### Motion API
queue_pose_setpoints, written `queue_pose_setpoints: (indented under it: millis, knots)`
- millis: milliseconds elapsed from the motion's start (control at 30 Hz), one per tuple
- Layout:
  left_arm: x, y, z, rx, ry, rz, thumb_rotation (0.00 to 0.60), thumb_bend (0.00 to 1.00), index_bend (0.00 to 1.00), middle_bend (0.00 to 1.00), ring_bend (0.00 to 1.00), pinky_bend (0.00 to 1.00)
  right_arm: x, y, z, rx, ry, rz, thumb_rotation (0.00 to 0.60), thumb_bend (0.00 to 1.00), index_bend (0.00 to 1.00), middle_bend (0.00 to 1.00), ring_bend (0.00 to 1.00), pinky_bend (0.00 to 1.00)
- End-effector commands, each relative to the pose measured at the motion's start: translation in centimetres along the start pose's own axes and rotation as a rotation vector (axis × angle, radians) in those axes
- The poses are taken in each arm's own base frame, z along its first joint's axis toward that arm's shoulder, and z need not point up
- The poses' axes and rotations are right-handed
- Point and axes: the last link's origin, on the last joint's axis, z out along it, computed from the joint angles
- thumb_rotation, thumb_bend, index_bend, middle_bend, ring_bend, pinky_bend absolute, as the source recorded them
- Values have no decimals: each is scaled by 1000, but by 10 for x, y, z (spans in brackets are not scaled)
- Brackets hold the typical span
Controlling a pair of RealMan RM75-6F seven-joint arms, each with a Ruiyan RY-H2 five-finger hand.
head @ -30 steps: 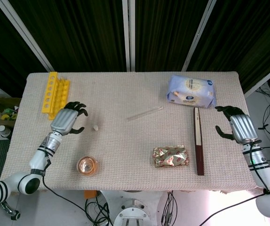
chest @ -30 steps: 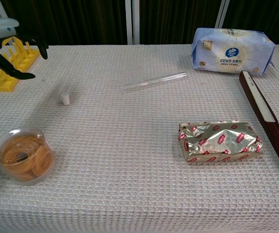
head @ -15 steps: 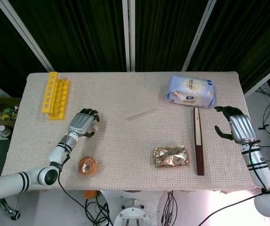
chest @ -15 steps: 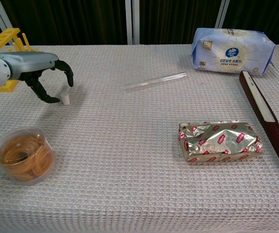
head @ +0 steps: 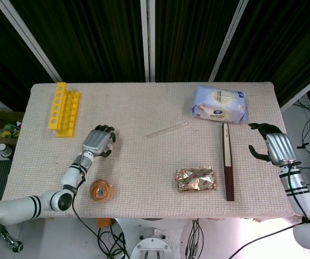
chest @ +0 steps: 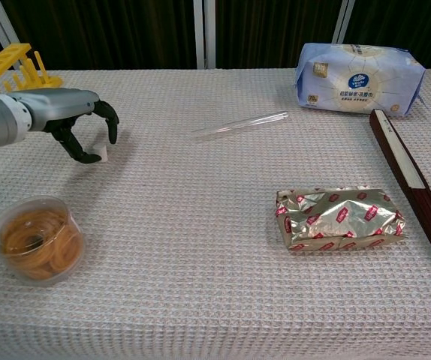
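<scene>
**Left hand closing around the small white stopper**

We are curling our left hand over the small white stopper, fingers cupped around it but not yet clamping. The clear glass test tube is lying well apart. Our right hand is hovering spread, holding nothing.

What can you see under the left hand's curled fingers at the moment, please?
In the chest view, the left hand arches over a small white stopper on the table; most of it shows. Whether the fingers touch it is hidden.
</scene>
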Motion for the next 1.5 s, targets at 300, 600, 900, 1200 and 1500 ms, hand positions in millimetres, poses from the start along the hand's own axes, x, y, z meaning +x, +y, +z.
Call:
queue_pose_setpoints:
  millis: [300,600,900,1200,1500]
  knots:
    - [-2,-3,3,16,-7,20,600,385,449,167,105,127,-2,6,-2,-11,-5,6,600,327,240,301,190,246]
    - [1,-3,3,27,5,12,600,389,503,176,105,128,-4,10,-3,-18,-12,10,600,327,240,301,190,246]
    - [9,-4,-2,29,70,-36,600,406,588,213,106,130,-4,10,-4,-18,-22,5,600,327,240,300,190,246]
    - [25,-8,-40,5,275,-165,600,398,590,232,105,133,-12,-52,53,177,-112,-173,600,327,261,322,190,247]
    - [23,0,-64,-42,353,-197,600,397,594,234,106,133,-69,-146,139,326,-206,-369,600,178,270,338,190,250]
